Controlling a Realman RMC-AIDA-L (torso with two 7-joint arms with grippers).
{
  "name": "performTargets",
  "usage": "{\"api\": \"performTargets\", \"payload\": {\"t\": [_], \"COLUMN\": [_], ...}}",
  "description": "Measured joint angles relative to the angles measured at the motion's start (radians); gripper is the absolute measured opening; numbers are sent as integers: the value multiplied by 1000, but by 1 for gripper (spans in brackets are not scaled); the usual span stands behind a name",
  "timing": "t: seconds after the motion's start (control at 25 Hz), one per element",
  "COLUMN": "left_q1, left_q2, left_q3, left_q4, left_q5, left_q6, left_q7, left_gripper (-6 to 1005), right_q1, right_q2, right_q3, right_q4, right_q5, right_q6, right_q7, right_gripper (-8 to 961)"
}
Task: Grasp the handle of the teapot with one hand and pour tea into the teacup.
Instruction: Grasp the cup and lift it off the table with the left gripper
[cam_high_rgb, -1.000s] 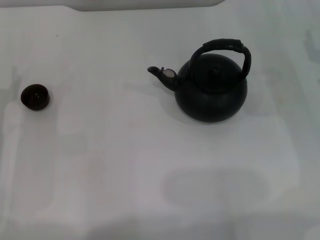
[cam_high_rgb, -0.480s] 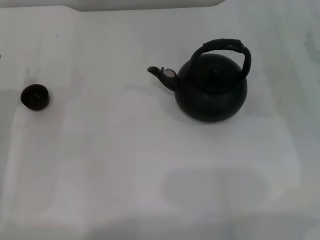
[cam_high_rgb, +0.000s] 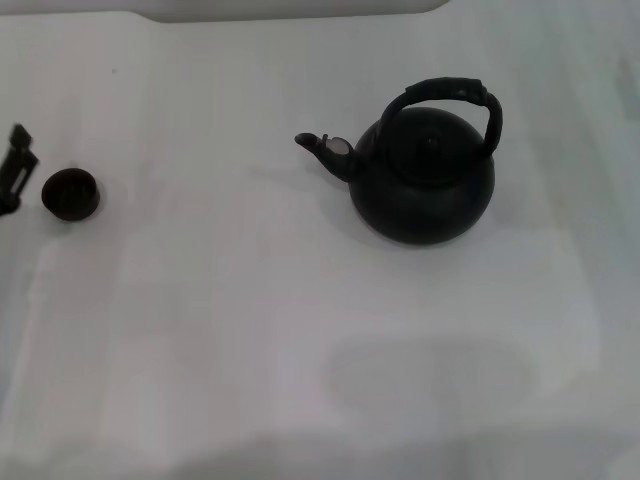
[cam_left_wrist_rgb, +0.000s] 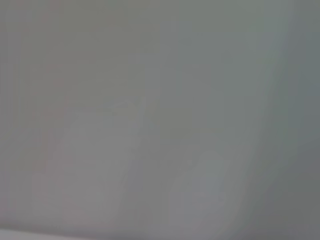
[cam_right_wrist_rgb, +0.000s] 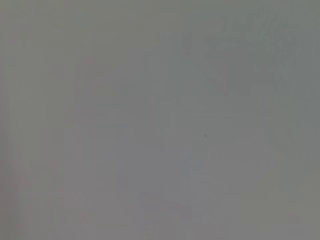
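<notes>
The matte black teapot (cam_high_rgb: 425, 185) stands upright on the white table, right of centre in the head view, its spout (cam_high_rgb: 322, 147) pointing left. Its thick black arched handle (cam_high_rgb: 450, 95) rises over the knobbed lid. The tiny dark teacup (cam_high_rgb: 70, 194) sits far left. My left gripper (cam_high_rgb: 14, 168) shows as a dark tip at the left edge of the head view, just left of the teacup and apart from it. My right gripper is out of view. No tea shows. Both wrist views show only plain grey surface.
The white table (cam_high_rgb: 300, 330) spreads wide between the teacup and the teapot and in front of them. A pale raised edge (cam_high_rgb: 290, 8) runs along the far side.
My left gripper has come into the head view at the left edge, beside the teacup. The teapot and teacup have not moved.
</notes>
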Motion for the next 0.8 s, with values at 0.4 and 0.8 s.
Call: {"api": "performTargets", "payload": {"t": [0.4,0.8], "left_q1": [-6,-24], "left_q2": [0,3], "left_q3": [0,0], "left_q4": [0,1], "left_q5": [84,125], "left_q6": [72,122], "left_q7": [1,1], "left_gripper": [862,861], "right_q1": [7,6], "right_q2": [0,3], "right_q3": [0,-6], "right_q4": [0,0], "right_q5": [1,1], "right_q6": [11,12], "right_q7": [0,0], "right_gripper": [660,660]}}
